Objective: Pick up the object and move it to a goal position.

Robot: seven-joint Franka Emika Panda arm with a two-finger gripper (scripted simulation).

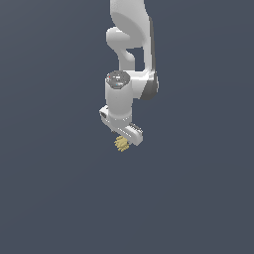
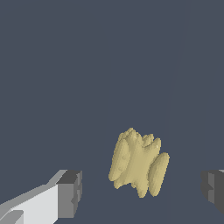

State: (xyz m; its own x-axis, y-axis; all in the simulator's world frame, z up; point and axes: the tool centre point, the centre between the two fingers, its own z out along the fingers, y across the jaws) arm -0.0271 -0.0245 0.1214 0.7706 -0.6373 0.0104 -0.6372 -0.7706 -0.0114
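We see the object point(image 2: 138, 163) lying between our gripper's point(image 2: 142, 190) wide-spread fingers point(image 2: 70, 194), untouched by either.

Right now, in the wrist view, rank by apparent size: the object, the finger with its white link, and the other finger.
1. Object.
2. Finger with white link, though the frame cuts it off.
3. Other finger, mostly cut off, so its rank is unsure.

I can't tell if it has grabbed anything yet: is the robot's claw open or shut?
Open. In the wrist view the tool has its two fingers spread wide, with clear gaps on both sides of the yellow lump between them.
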